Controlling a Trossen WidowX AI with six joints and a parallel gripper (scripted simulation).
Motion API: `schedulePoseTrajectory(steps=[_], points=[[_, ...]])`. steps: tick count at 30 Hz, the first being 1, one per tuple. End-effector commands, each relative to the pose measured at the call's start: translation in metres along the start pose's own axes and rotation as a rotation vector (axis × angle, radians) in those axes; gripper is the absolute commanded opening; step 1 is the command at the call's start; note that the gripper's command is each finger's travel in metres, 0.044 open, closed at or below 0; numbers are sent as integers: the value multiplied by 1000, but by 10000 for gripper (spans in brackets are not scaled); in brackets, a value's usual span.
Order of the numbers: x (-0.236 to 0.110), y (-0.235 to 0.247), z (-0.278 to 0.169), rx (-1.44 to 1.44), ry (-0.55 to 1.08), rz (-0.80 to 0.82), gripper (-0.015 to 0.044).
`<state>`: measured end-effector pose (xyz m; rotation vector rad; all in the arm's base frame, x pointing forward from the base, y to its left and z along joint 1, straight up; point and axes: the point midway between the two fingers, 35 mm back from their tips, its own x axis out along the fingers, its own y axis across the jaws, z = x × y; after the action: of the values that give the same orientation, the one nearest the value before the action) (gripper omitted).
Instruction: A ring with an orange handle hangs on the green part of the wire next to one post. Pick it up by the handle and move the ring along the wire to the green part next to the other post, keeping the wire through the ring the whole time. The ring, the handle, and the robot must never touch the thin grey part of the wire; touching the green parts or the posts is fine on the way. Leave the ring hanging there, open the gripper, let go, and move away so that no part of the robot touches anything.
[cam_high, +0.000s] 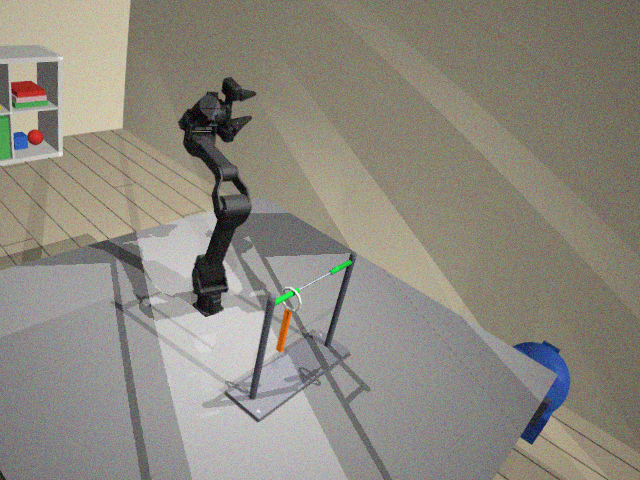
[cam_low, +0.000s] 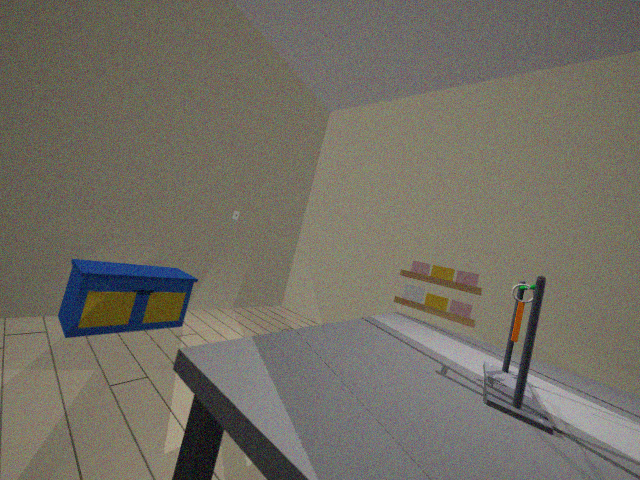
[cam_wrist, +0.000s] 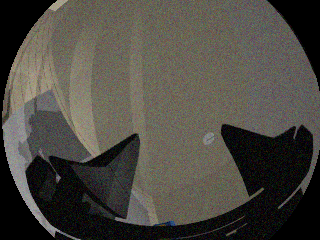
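Observation:
A pale ring (cam_high: 300, 302) (cam_low: 512, 292) hangs around the green wire part (cam_high: 279, 299) beside the near post (cam_high: 262, 351) in the top view. Its orange handle (cam_high: 283, 330) (cam_low: 517, 321) points down, above the base plate (cam_high: 271, 400). The thin grey wire (cam_high: 314, 280) runs to the other green part (cam_high: 340, 267) at the far post (cam_high: 340, 304). My gripper (cam_high: 252, 105) (cam_wrist: 182, 133) is open and empty, high above and well apart from the ring and wire. The ring does not show in the wrist view, and the arm does not show in the exterior view.
The stand's base plate rests on the grey table (cam_high: 413, 372) (cam_low: 341, 382), in front of the arm's base. A blue object (cam_high: 555, 369) is beyond the table edge. A shelf unit (cam_high: 61, 103) and a blue cabinet (cam_low: 136, 273) stand away from the table.

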<state>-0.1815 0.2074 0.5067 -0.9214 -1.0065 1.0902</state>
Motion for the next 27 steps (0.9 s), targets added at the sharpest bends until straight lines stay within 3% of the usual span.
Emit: schedulePoseTrajectory(steps=[1, 9, 27], points=[[0, 0, 0, 0, 1, -1, 374], [30, 0, -21, -16, 52, -94, 164], [100, 5, -107, -104, 163, -281, 160]])
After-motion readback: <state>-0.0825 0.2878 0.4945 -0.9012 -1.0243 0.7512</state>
